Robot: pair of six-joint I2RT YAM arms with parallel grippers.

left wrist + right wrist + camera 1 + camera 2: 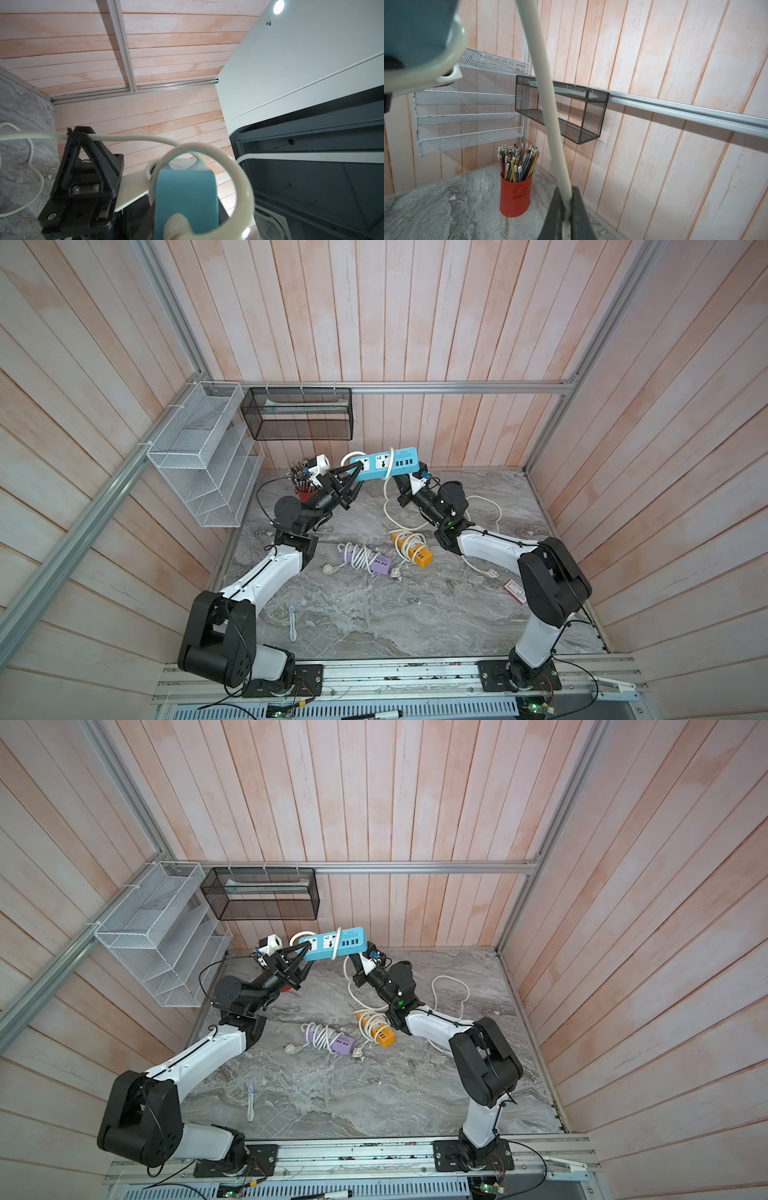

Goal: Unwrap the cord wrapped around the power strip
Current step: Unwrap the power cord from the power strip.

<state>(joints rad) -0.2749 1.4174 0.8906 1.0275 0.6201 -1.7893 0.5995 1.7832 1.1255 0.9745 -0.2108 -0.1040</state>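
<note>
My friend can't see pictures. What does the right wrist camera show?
The right claw pinches a white cord, with a blurry blue power strip close by. Behind, a red cup of pencils stands on the gray table, and a white rack and black basket hang on the wooden wall.

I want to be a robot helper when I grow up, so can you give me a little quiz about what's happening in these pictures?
1. True or false: the long blue plastic power strip lies flat on the grey marbled tabletop.
2. What is the right end effector pinching? A) the thick white cord; B) a spoon; C) a sock.
3. Fill in: besides the blue one, ___ cord-wrapped power strips rest on the tabletop.

Key:
1. False. The left end effector holds it up in the air.
2. A.
3. Two: the purple plastic power strip and the orange plastic power strip.
</note>
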